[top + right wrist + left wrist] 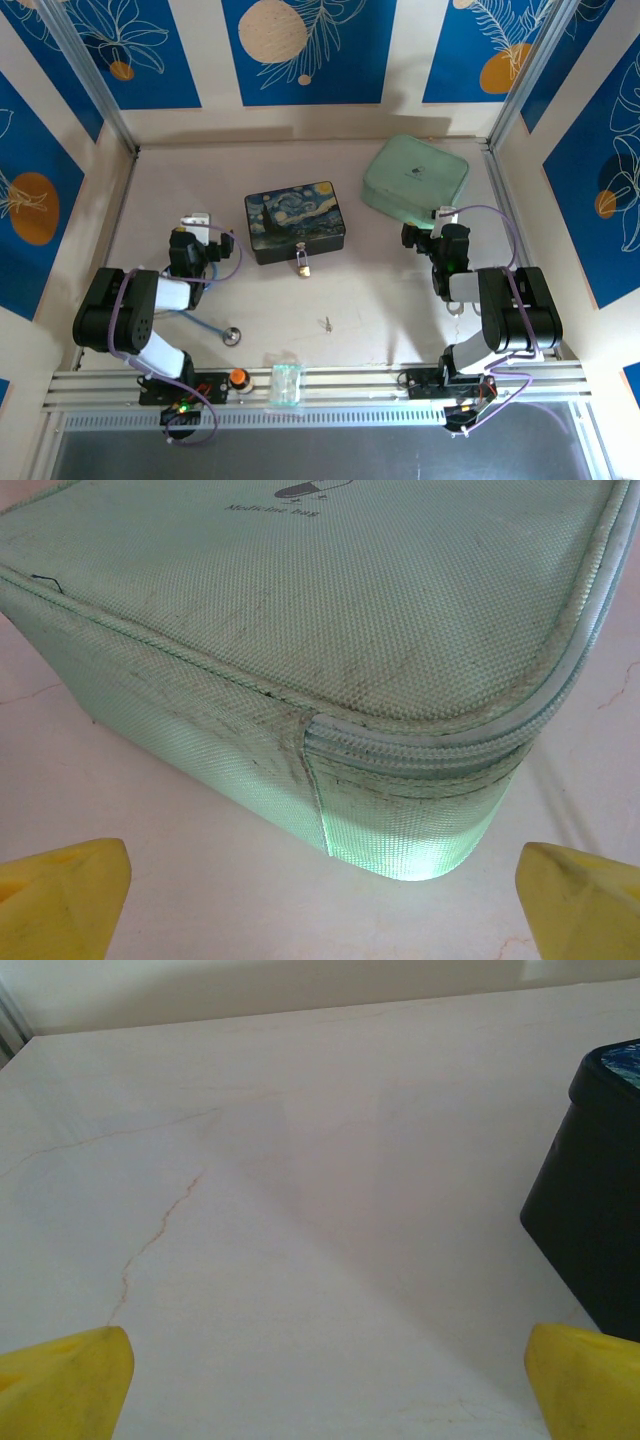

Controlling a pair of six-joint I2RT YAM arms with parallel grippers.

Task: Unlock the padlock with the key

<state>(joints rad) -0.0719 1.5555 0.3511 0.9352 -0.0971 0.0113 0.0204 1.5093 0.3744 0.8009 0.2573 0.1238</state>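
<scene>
The key (328, 323) is lying flat on the pale surface (380, 290), alone in the open stretch between the two arms and nearer their bases than the tin. The padlock (303, 266) is hanging at the front of the dark blue painted tin (295, 220), apparently from its clasp, with its brass body resting on the surface well apart from the key.

Both sets of jaws are standing wide open and holding nothing. The left jaws, with their yellow fingertips (60, 1380) spread, are facing bare surface with the tin's corner at the right. The right jaws are facing the mint-green fabric bag (330, 610).

The step in hand is probably fetching the key, and neither arm is pointing toward it yet. Because the key is so thin and is lying flat, the arm reaching for it is going to need a steep approach, with the fingertips straddling its narrow width and closing low against the surface. Gripping the head end would leave the blade free for the keyhole. Too shallow a pinch risks skidding the key away — or missing it entirely. The other arm could be steadying the padlock's body meanwhile.
</scene>
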